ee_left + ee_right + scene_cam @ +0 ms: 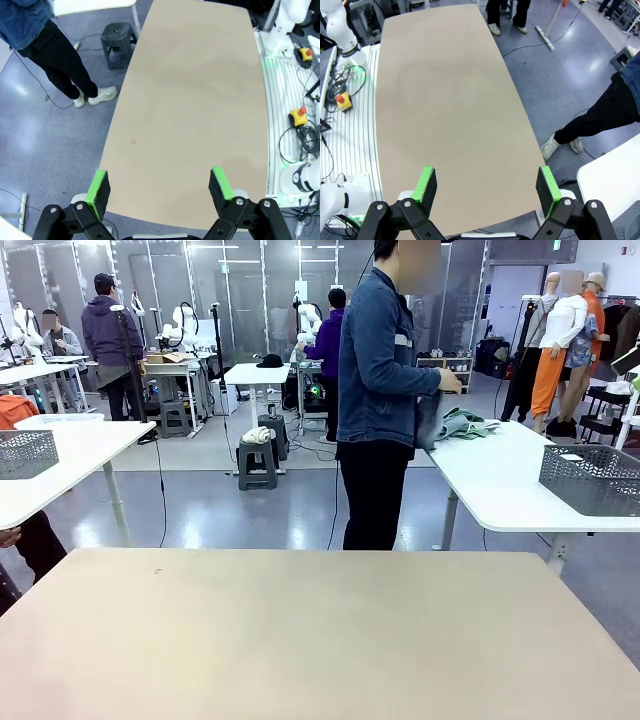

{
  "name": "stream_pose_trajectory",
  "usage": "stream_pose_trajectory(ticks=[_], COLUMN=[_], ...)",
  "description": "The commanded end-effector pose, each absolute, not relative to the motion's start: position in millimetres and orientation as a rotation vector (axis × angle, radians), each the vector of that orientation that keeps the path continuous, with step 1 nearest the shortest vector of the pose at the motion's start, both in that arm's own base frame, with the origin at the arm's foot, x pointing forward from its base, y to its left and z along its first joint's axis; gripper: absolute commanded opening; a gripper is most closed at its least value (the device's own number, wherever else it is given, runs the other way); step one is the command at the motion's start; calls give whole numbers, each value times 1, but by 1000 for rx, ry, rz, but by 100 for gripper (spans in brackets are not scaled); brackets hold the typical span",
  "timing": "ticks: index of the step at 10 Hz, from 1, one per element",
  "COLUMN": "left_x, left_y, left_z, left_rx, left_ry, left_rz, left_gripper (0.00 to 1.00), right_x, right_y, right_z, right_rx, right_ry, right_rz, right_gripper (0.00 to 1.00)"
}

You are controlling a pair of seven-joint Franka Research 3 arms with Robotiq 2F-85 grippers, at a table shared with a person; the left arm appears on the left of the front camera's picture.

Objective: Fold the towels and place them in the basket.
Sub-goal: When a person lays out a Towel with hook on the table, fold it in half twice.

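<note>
Where both grippers hang: above a tan table (320, 640), near opposite ends of it.
Person (385, 390): standing beyond the tan table, turned to a white side table (500, 485) on the robot's right, a hand at the cloth there.
Basket (592, 480): dark grey mesh, on the white table, apart from the towels.
Towels (465, 424): bunched blue-grey and mint-green heap at the white table's far edge, against the person.
Left gripper (159, 186): green-padded fingers spread wide.
Right gripper (486, 183): fingers spread wide likewise.
</note>
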State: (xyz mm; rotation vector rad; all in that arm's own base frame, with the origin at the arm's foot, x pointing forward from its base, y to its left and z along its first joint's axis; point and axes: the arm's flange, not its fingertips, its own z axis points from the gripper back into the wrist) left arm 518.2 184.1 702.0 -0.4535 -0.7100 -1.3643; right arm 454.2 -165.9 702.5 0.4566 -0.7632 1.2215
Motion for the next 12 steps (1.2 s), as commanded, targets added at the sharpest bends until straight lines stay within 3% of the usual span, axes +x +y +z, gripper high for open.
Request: stream_pose_trajectory(ticks=[1,12], left_x=[518,518], left_y=[184,184], left_z=[703,703], left_rx=[-451,-451], left_ry=[-712,-712], left_rz=[-1365,-1365], left_gripper=[100,100], right_x=[454,454], right_y=[-165,-165], right_z=[702,702], right_rx=[459,459], right_ry=[-762,-762], right_rz=[1222,1222], right_gripper=[100,100])
